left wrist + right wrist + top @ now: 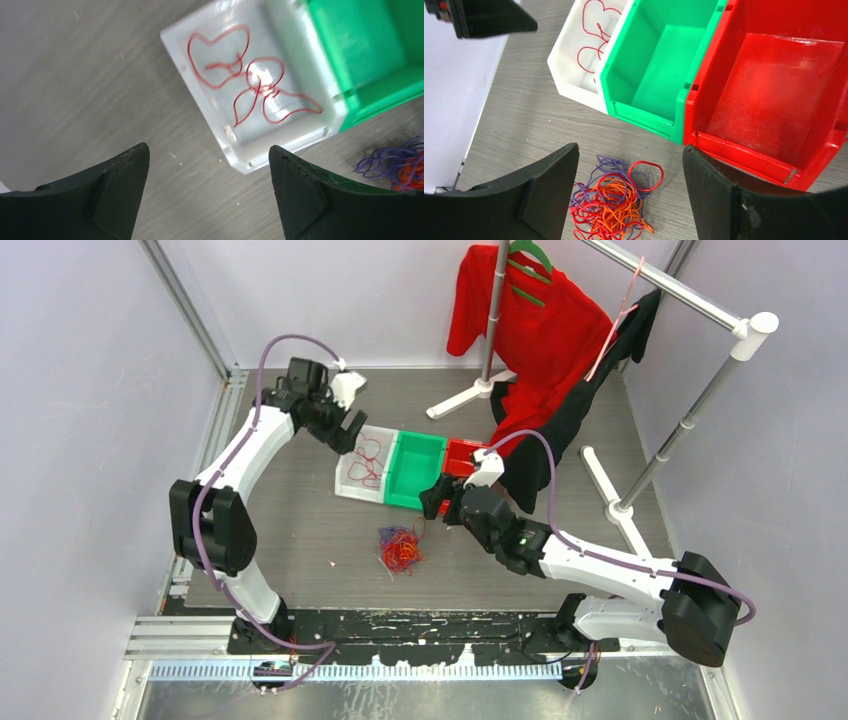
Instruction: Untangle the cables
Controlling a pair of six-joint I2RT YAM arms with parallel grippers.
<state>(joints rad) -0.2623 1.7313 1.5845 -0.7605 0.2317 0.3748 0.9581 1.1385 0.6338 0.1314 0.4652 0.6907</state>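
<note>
A fist-sized tangle of red, orange and purple cables (400,548) lies on the table in front of the bins; it also shows in the right wrist view (616,200) and at the left wrist view's right edge (400,165). Loose red cables (250,82) lie in the white bin (353,483). My left gripper (347,430) is open and empty, above the table just beside the white bin (237,155). My right gripper (435,502) is open and empty, above the table between the tangle and the green bin (415,470).
A red bin (774,90) stands right of the green bin (659,65), and the three bins stand side by side. A clothes rack (690,400) with red and black garments (540,340) stands at the back right. Metal frame rails run along the table's left edge.
</note>
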